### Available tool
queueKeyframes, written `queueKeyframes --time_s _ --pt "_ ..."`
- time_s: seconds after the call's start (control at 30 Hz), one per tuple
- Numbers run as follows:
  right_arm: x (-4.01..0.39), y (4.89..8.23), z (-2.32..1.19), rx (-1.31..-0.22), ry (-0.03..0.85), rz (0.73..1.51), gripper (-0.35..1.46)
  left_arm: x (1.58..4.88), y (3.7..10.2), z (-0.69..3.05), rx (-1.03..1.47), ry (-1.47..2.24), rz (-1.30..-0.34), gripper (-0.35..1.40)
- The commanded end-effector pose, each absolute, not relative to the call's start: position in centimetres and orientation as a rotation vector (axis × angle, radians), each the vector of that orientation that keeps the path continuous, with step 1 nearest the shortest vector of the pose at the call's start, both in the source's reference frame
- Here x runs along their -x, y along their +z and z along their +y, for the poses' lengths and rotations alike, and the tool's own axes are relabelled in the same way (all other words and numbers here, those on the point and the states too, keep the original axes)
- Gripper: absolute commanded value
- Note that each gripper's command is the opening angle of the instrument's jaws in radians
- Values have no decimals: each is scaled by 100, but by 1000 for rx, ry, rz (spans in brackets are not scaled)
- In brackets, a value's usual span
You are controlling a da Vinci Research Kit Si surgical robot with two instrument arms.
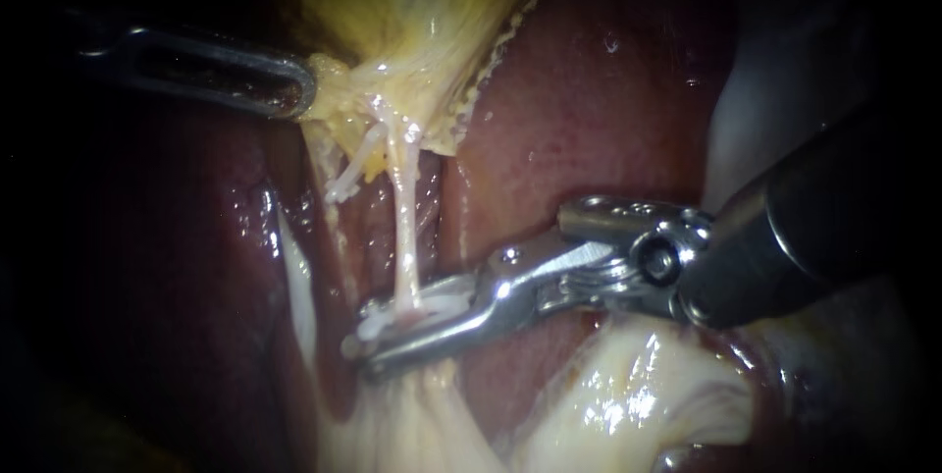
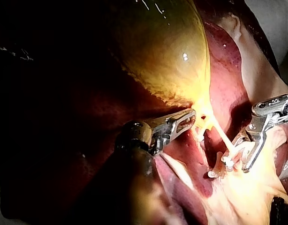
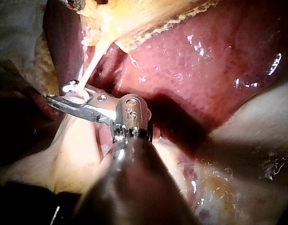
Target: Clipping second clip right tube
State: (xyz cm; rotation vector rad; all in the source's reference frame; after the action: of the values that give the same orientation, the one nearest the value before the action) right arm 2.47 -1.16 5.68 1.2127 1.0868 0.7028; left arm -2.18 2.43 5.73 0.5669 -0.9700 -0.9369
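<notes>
Background: dark red liver (image 1: 589, 120) fills the endoscope view, with pale glistening fatty tissue (image 1: 628, 404) along the lower edge. The yellow gallbladder (image 1: 422, 12) hangs from the upper centre of the frame and narrows downward to a neck.

Left instrument (image 1: 299, 90): it enters from the upper left. Its slotted jaws are clenched on the edge of the gallbladder neck, which is drawn toward that side.

Tubes: two pale strands descend from the neck. The thinner whitish strand (image 1: 345, 177) lies toward the left. The right tube (image 1: 402, 228) runs taut and nearly vertical down the centre of the frame.

Right instrument (image 1: 378, 341): its dark shaft enters from the right edge, and its long metal jaws reach leftward to the lower end of the right tube. The jaws straddle the tube from both sides and grasp a white clip (image 1: 432, 301) that sits across it, just above the point where the tube meets the pale tissue.

Wrist views: the left wrist view shows the same clip between the other instrument's jaws, around the tube. The right wrist view shows the tube passing between its own jaws, with the liver ahead of them.
</notes>
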Motion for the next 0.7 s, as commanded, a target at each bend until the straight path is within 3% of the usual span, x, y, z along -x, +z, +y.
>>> queueKeyframes --time_s 0.03,0.47,0.6,0.7 --pt "-247 569 -116 -1212 703 1087 22 218 574 243 -566 -938 -969 -35" --pt "-253 574 -112 -1216 718 1083 11 218 574 244 -567 -938 -969 -35" --pt "-252 574 -112 -1216 718 1083 0 218 575 244 -566 -938 -969 -35" --pt "-250 575 -112 -1217 717 1082 -20 218 575 244 -566 -938 -969 -35"
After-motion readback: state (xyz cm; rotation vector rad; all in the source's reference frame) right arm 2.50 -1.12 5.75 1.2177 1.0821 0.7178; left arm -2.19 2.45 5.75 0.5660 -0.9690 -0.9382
